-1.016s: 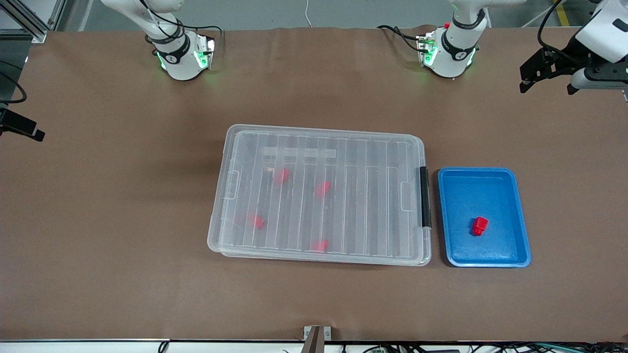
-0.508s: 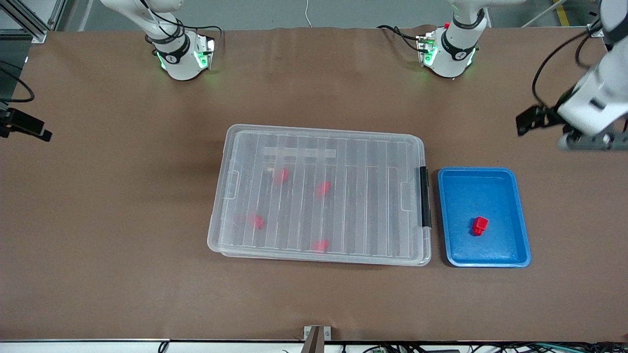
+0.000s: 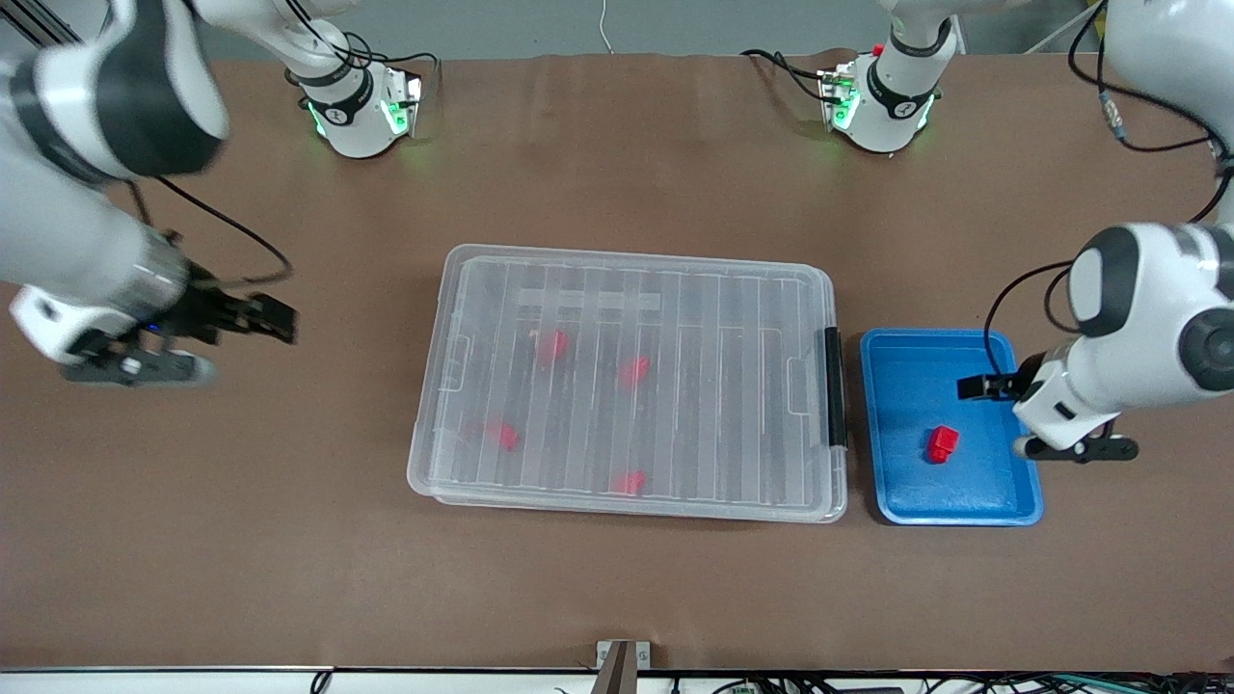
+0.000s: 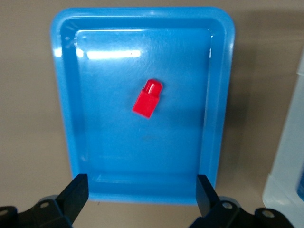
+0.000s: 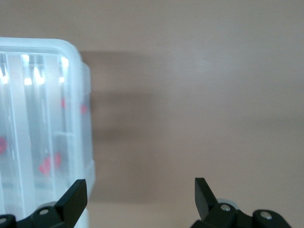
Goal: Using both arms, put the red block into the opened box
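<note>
red block (image 3: 943,442) kept in blue tray (image 3: 964,511), box (image 3: 627,381) lid shut | L gripper (image 3: 1003,416) held wide open, empty, over tray for pickup | R gripper (image 3: 253,318) held wide open, empty, over counter (image 3: 241,530) by box, prob. for lid

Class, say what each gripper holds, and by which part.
Nothing. The left gripper is open over the blue tray; the right gripper is open over the table.
</note>
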Controlling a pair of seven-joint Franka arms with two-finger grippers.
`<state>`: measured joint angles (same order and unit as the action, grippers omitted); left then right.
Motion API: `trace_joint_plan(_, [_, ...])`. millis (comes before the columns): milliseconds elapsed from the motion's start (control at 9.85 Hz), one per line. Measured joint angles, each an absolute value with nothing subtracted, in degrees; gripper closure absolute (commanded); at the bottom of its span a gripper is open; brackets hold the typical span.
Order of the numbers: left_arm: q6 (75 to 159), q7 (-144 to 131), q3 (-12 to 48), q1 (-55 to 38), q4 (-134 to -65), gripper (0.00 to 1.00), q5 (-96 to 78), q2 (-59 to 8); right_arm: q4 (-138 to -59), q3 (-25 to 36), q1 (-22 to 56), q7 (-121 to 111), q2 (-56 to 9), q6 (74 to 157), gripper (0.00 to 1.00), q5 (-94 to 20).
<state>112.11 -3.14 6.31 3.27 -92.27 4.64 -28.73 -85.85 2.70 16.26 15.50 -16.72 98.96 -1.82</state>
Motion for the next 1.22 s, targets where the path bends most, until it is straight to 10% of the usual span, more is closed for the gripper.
trace_joint_plan(609, [126.1,-0.9,6.4,4.2,-91.9,0.25,4.7,-41.6,-93.6,2.8,23.6,20.1,-25.9,111.7,0.0,-1.7])
trace_joint_plan(914, [127.1,-0.9,6.5,4.2,-91.7,0.76,5.0,-42.8,-94.4,3.3,23.3,20.0,-25.5,112.0,0.0,-1.6])
trace_joint_plan(1219, [127.1,1.3,6.7,4.1,-90.6,1.0,5.1,-42.5,-94.8,3.5,22.0,19.1,-25.2,111.7,0.0,-0.7])
